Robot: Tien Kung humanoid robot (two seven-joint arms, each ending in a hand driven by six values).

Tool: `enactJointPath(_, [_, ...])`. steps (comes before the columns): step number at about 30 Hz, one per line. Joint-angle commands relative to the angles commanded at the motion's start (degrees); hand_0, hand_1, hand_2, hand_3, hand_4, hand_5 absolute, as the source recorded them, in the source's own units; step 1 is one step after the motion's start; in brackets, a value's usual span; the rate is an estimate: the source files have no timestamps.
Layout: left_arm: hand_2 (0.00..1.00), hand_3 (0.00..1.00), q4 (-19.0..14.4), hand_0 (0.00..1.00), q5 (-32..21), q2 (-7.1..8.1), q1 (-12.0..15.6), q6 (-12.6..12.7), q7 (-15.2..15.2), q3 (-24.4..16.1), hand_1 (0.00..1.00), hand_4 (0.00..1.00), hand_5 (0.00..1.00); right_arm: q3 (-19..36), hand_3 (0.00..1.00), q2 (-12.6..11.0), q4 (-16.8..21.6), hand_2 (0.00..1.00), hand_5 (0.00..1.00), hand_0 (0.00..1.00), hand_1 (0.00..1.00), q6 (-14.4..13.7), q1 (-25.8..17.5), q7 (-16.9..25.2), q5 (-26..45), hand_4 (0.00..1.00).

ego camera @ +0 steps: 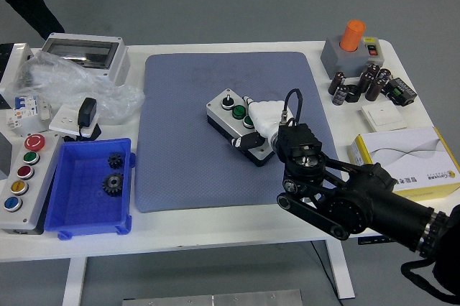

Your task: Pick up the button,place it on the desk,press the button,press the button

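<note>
One grey button box (231, 123) lies slanted on the blue mat (208, 133), a little right of the mat's middle, with a black knob and two green buttons showing on its top. The right hand (260, 125), white and black, lies over the box's right half with its fingers closed around it; a dark fingertip (241, 141) sits at the box's near side. The black right arm (352, 202) comes in from the lower right corner.

On the left of the white tabletop (215, 221) stands one blue bin (90, 187) holding two dark gears (113, 173), and beside it one long control panel (20, 181) with five coloured buttons. At the right, a cluster of dark capacitors (359, 83), one grey block with an orange cylinder (351, 47), and one yellow-and-white box (406, 162).

The mat's left half and far strip lie open; its near edge runs close to the tabletop's front edge
</note>
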Motion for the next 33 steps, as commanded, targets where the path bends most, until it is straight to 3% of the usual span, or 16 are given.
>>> enactJointPath(15, [0.608,0.631,0.0,0.618,0.1,0.04,-0.1,0.2,-0.1,0.0,0.650,0.658,0.324,-3.7,0.466,-0.7,1.1,0.407,0.229,0.183,0.463,-2.8,0.5,0.0,2.3,0.665])
enactJointPath(16, [0.608,0.632,0.0,0.617,0.1,0.04,-0.1,0.2,-0.2,0.0,0.650,0.661,0.330,-3.9,0.395,-1.0,1.5,0.383,0.111,0.206,0.458,-3.1,0.6,0.0,2.7,0.701])
enactJointPath(21, [0.608,0.632,0.0,0.617,0.0,0.09,-0.2,0.4,-0.3,0.0,0.650,0.661,0.330,-6.1,0.395,-2.8,3.4,0.383,0.111,0.206,0.458,-3.4,1.7,0.0,4.5,0.701])
enactJointPath(22, [0.609,0.634,0.0,0.618,0.0,0.11,-0.2,0.4,-0.3,0.1,0.650,0.662,0.337,-6.8,0.335,-3.3,3.9,0.375,0.025,0.243,0.459,-3.6,2.1,0.0,4.7,0.604])
enactJointPath(27, [0.609,0.634,0.0,0.618,0.1,0.15,-0.4,0.5,-0.4,0.1,0.650,0.662,0.337,-10.6,0.335,-5.4,5.5,0.375,0.025,0.243,0.459,-5.5,4.4,0.7,5.4,0.604])
enactJointPath(28, [0.610,0.636,0.0,0.617,0.1,0.14,-0.4,0.5,-0.4,0.0,0.650,0.662,0.339,-11.7,0.325,-5.9,5.8,0.415,0.002,0.499,0.515,-6.2,5.0,1.5,5.4,0.601])
enactJointPath(33, [0.610,0.636,0.0,0.617,0.1,0.15,-0.6,0.6,-0.4,0.0,0.650,0.662,0.339,-16.9,0.325,-7.9,7.1,0.415,0.002,0.499,0.515,-9.9,7.7,6.8,5.6,0.601])
